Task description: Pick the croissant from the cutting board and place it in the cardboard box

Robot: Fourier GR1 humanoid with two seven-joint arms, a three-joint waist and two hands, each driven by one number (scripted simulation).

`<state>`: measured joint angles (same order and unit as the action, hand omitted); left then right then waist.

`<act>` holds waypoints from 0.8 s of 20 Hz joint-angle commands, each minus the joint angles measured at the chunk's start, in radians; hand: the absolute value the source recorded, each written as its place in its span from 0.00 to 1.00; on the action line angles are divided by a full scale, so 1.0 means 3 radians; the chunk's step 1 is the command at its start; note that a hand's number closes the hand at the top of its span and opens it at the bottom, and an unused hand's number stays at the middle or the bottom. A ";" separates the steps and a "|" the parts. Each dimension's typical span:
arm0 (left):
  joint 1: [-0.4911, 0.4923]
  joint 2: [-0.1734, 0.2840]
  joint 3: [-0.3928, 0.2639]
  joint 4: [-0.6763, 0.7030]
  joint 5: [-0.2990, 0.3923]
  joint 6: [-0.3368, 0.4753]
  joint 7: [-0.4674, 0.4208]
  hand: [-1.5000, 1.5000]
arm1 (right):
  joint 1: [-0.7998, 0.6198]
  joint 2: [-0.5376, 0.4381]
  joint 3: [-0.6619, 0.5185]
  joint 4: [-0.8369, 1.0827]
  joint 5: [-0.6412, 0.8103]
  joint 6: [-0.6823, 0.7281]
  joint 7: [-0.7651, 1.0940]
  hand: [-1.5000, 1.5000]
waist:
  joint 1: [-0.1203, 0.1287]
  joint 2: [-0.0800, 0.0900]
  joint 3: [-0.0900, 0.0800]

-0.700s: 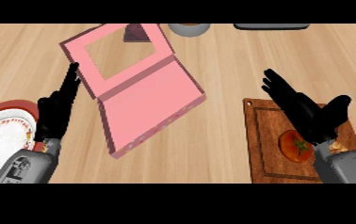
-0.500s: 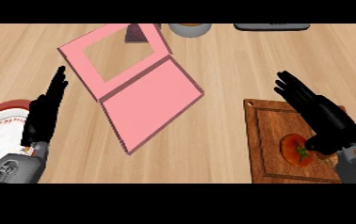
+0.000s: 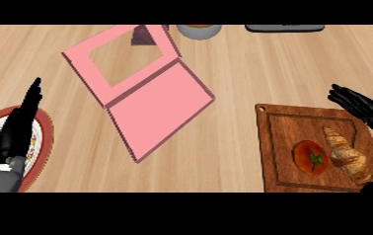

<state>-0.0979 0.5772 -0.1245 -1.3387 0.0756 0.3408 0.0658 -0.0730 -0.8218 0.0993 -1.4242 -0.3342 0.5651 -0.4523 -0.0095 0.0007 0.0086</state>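
Where wood grain shows, curved croissant [image 3: 345,150] lies.

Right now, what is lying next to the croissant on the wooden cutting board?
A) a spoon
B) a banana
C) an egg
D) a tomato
D: a red tomato with a green stem top lies just left of the croissant on the cutting board.

Matt wooden cutting board [image 3: 280,145] on pale wood counter [image 3: 241,71].
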 commanded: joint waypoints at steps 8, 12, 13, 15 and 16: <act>-0.0070 0.0050 0.0045 0.0138 -0.0015 -0.0108 -0.0076 0.50 | -0.0067 -0.0510 -0.0222 0.0799 0.0850 0.0179 -0.1822 0.00 | 0.0106 0.0044 0.0004; -0.0104 -0.0069 -0.0044 0.0173 -0.0117 -0.0035 -0.0151 0.50 | -0.0138 -0.0767 0.0159 0.0773 0.1557 -0.0271 -0.2018 0.00 | 0.0163 0.0053 -0.0008; -0.0134 -0.0017 -0.0011 0.0102 -0.0085 -0.0056 -0.0035 0.50 | -0.0082 -0.0800 0.0218 0.0863 0.1702 -0.0402 -0.2178 0.00 | 0.0168 0.0045 -0.0002; -0.0084 0.0001 0.0005 0.0148 -0.0061 -0.0136 -0.0133 0.50 | -0.0254 -0.0969 0.0329 0.0910 0.1831 -0.0384 -0.2207 0.00 | 0.0217 0.0046 -0.0012; -0.0113 0.0002 -0.0005 0.0140 -0.0084 -0.0129 -0.0110 0.50 | -0.0278 -0.1037 0.0438 0.0903 0.1949 -0.0395 -0.2204 0.00 | 0.0210 0.0043 -0.0014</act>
<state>-0.1281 0.5720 -0.1262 -1.2979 0.0562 0.3130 0.0362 -0.1192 -1.0664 0.1642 -1.2060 0.1256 0.3656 -0.9108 0.0417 0.0141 0.0063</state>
